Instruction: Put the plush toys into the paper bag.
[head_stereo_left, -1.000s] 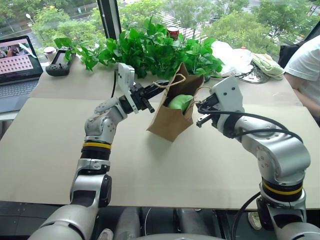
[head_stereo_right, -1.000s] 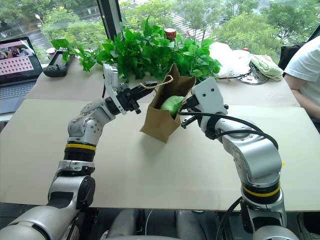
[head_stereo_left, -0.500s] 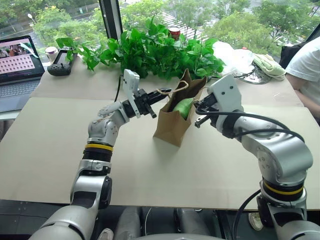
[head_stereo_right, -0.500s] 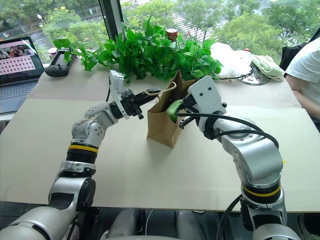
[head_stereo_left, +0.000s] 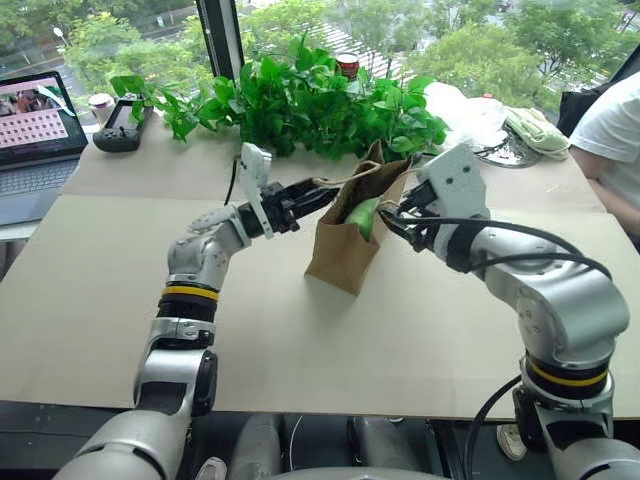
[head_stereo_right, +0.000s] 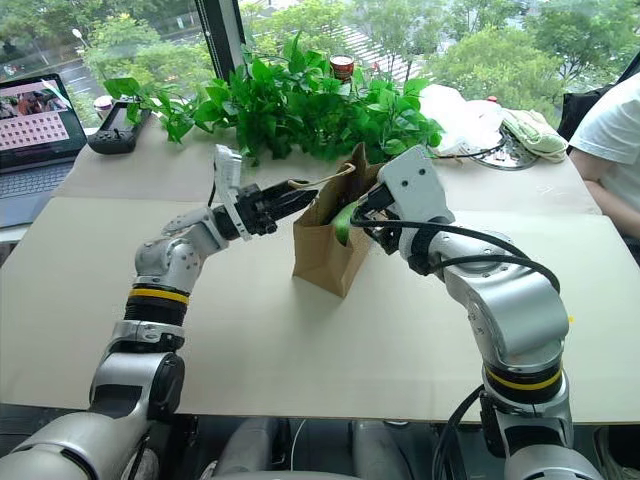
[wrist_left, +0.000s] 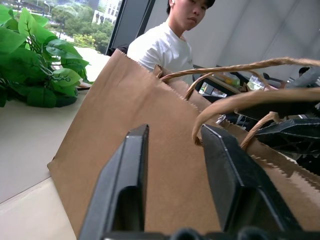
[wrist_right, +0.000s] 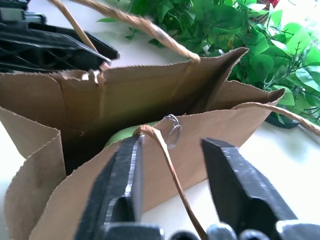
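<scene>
- Left end effector (head_stereo_left: 322, 191): two fingers parted, one cord handle (wrist_left: 235, 102) lying loosely between them, nothing clamped.
- Right end effector (head_stereo_left: 386, 222): two fingers apart astride the bag's other handle (wrist_right: 159, 145), gripping nothing.
- One paper bag (head_stereo_left: 342, 250) stands on the surface (head_stereo_left: 100, 290) between both.
- One light green plush toy (head_stereo_left: 361, 214) shows inside it.
- One person (head_stereo_left: 612, 135) sits beyond.
</scene>
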